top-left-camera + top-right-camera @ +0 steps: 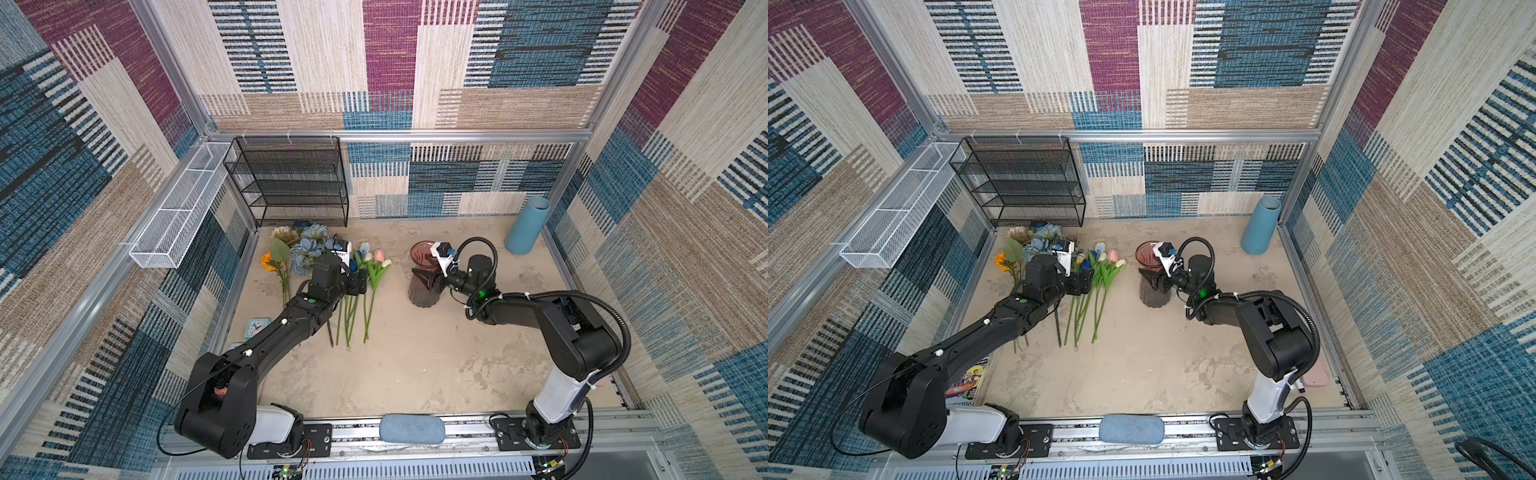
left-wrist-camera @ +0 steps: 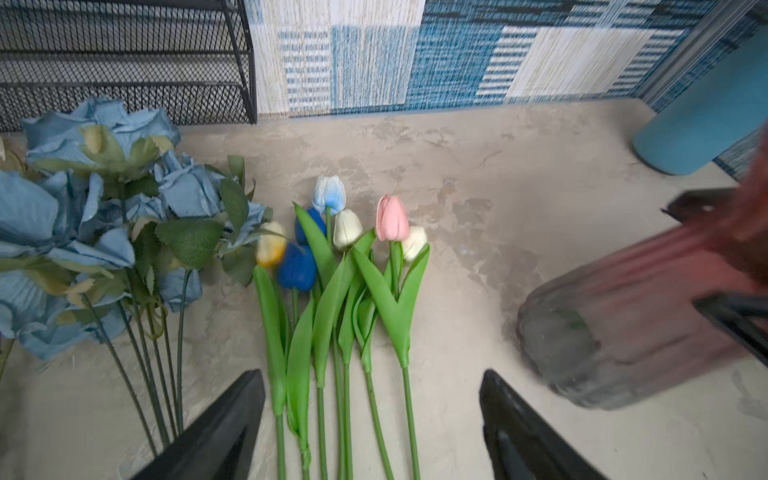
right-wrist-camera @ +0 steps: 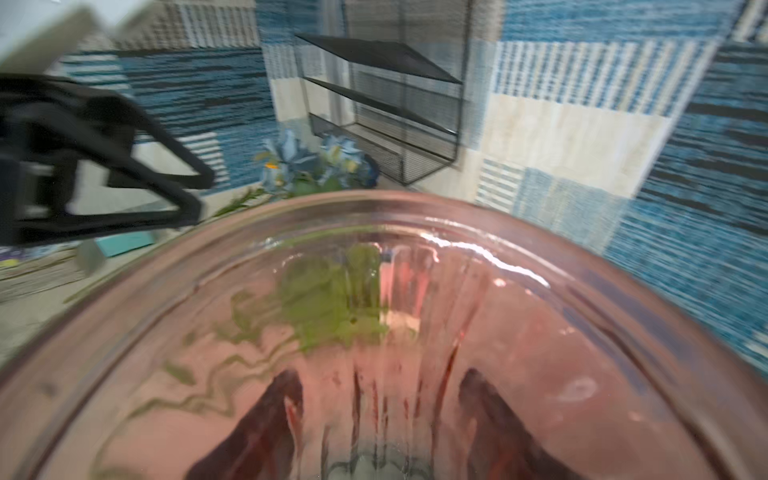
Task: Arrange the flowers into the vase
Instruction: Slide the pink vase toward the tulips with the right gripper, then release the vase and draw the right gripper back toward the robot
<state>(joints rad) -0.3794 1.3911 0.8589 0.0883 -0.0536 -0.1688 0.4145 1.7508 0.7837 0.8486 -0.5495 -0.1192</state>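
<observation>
The flowers lie on the sandy table at the left. Several tulips (image 1: 371, 266) (image 2: 345, 249) lie side by side with their stems toward the front. A dusty-blue rose bunch (image 1: 307, 249) (image 2: 83, 216) lies left of them, then an orange bloom (image 1: 268, 262) and a beige one (image 1: 284, 235). My left gripper (image 1: 359, 286) (image 2: 370, 376) hangs open over the tulip stems, which run between its fingers untouched. The vase (image 1: 423, 286) (image 2: 623, 332), ribbed pink glass, stands right of the tulips. My right gripper (image 1: 426, 278) (image 3: 380, 376) is shut on its body, one finger on each side.
A black mesh shelf (image 1: 291, 178) stands at the back left and a white wire basket (image 1: 178, 208) hangs on the left wall. A blue cylinder (image 1: 528, 226) stands in the back right corner. A small teal clock (image 1: 252, 327) lies under the left arm.
</observation>
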